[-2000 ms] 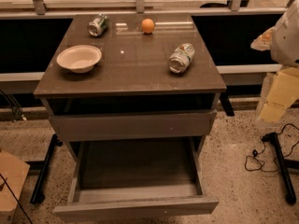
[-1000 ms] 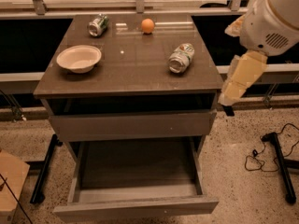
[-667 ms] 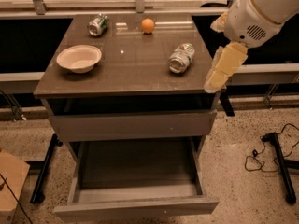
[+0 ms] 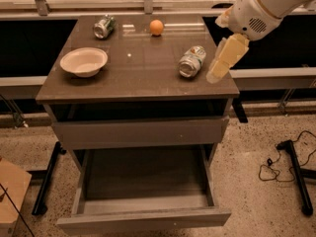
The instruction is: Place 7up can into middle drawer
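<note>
My gripper (image 4: 216, 74) has swung in from the right and now hangs over the right edge of the cabinet top (image 4: 133, 78), just beside the 7up can (image 4: 192, 61); it is spread wide open. The can lies on its side on the top, untouched. Below, the middle drawer (image 4: 143, 220) stands pulled open. A bowl (image 4: 84, 60), an orange (image 4: 156, 27) and a darker green can (image 4: 103, 26) share the top.

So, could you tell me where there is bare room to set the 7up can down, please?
The middle drawer is open and bare inside. On the cabinet top, the front strip between bowl and 7up can is free. The right edge is crowded: the gripper hovers beside the can.
</note>
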Motion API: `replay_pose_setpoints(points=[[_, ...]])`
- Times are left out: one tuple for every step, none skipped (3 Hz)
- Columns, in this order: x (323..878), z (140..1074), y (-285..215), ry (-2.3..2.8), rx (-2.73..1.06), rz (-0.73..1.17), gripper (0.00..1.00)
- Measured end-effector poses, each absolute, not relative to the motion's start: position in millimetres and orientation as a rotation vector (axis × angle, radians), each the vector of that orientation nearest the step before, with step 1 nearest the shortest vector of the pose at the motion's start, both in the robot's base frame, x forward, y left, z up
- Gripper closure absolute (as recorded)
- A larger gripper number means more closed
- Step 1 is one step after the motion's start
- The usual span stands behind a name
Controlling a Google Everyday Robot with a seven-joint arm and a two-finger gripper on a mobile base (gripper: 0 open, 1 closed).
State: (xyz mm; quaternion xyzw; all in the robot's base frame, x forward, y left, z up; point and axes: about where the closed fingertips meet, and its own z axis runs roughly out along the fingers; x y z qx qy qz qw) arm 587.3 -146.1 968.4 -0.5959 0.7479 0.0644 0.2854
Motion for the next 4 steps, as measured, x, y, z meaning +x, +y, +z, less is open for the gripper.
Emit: replay_pose_setpoints(points=[[589.9,959.2,-147.7,2.056,-1.564,0.157,0.00],[603.1,936.6,-151.4,2.116,-1.472,0.152,0.00],[639.4,918.2,-152.7,2.123,-1.361,0.146,0.00],[673.6,903.2,-155.9,2.113,-1.274,0.179,0.00]])
